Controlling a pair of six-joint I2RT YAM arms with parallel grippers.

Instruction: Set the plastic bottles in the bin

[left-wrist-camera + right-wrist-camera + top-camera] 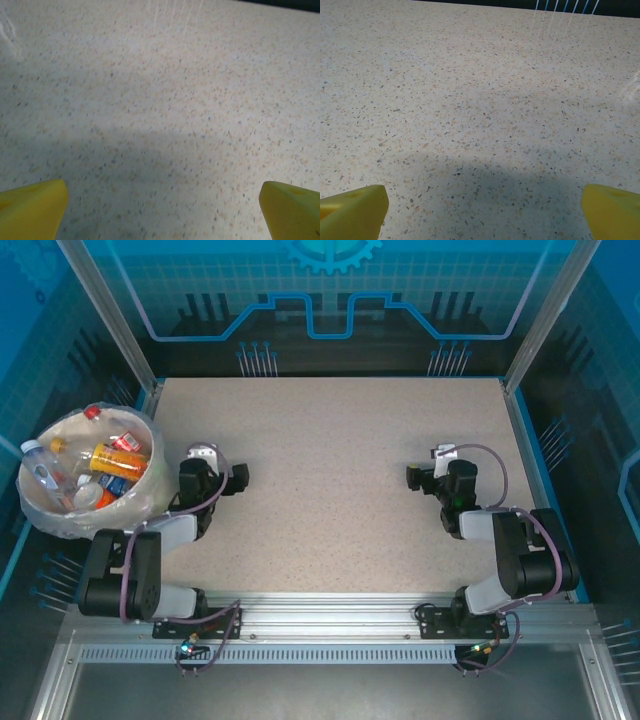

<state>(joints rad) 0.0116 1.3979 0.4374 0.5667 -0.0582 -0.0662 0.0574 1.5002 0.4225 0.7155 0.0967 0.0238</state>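
— how are the claws?
— both spread wide, gripping nothing: left gripper point(238, 476) and right gripper point(412, 478) over the speckled beige table point(330, 520).
— the bottles?
— small plastic bottles point(48, 476) lie jumbled in the round cream-white bin point(152, 490), just left of the left gripper. the orange-labelled bottle point(120, 457) lies left-to-right.

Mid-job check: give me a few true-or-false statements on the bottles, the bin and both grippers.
1. The bottles lie in the bin. True.
2. The left gripper holds a bottle. False: its fingers stand open over the table, holding nothing.
3. The right gripper is open. True.
4. The bin stands by the right arm. False: it stands beside the left arm.
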